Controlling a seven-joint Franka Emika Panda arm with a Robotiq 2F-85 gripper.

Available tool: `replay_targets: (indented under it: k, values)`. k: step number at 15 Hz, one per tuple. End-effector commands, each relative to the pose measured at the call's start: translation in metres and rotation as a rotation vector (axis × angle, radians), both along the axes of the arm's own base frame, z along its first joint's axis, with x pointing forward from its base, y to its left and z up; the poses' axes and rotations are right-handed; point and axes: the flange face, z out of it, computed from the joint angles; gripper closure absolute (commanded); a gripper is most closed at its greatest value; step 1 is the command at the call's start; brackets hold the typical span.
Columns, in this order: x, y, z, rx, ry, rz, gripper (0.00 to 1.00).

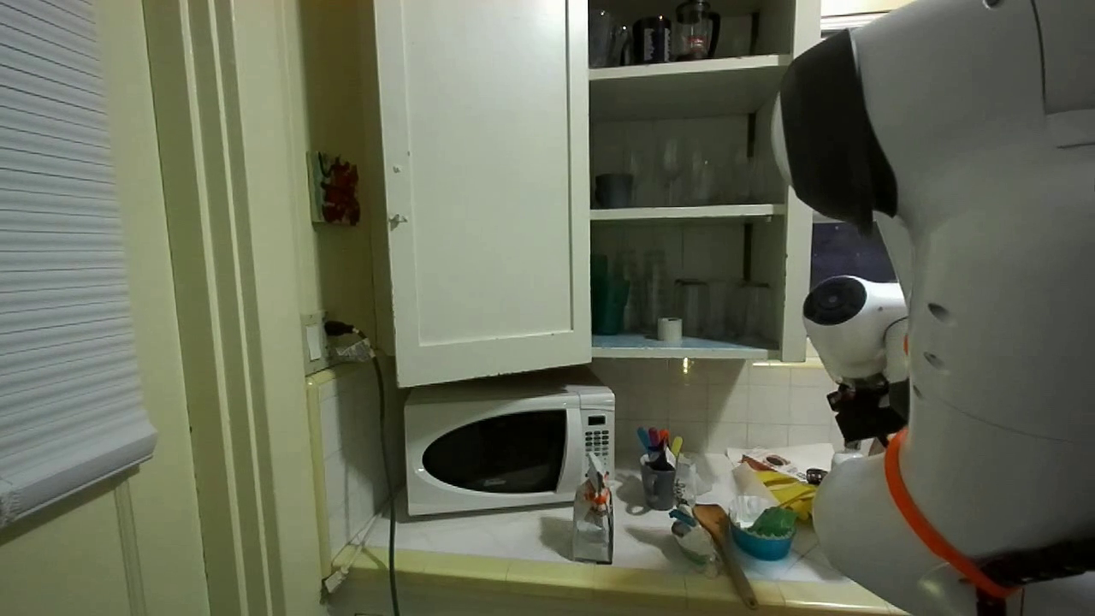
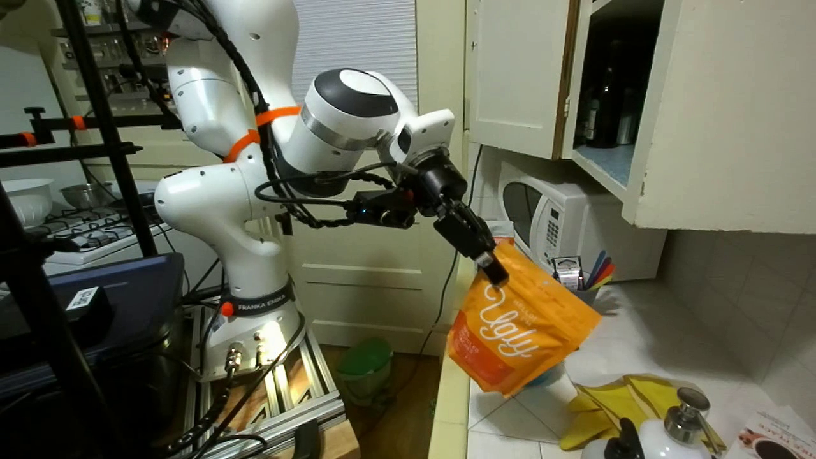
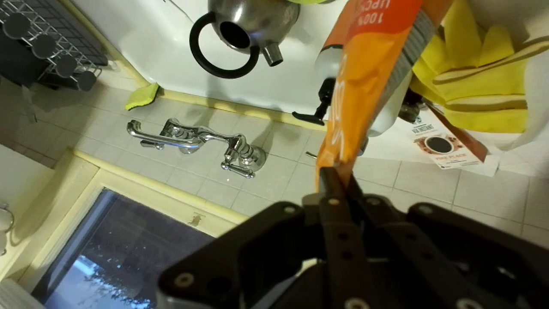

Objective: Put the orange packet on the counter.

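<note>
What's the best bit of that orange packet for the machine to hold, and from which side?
An upper corner of the orange packet, I'd say, slantwise from above, with the jaws across its two faces, as they are now. In the wrist view it is pinched thin there and widens beyond, which likely gives a firm hold and leaves the base free to meet the counter first.

A white cupboard door (image 1: 492, 214) stands open beside shelves (image 1: 689, 213), above a pale tiled wall (image 1: 774, 400).
</note>
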Motion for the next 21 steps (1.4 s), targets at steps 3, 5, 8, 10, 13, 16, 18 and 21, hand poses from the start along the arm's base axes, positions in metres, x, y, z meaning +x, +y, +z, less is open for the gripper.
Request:
replay_targets:
  k: [3,5,8,10,13,16,18,21]
  values:
    - [0.007,0.016,-0.029,-0.050,0.017,-0.008,0.99]
    - [0.005,0.014,-0.041,-0.073,0.031,-0.027,0.99]
    - [0.004,0.011,-0.063,-0.108,0.063,-0.041,0.99]
    - [0.002,0.009,-0.075,-0.104,0.096,-0.040,0.99]
    - [0.002,0.009,-0.071,-0.088,0.100,-0.039,0.97]
    - [0.006,0.011,-0.073,-0.103,0.077,-0.047,0.99]
    - [0.015,0.016,-0.082,-0.106,0.038,-0.070,0.99]
    - [0.028,0.026,-0.094,-0.130,-0.035,-0.105,0.99]
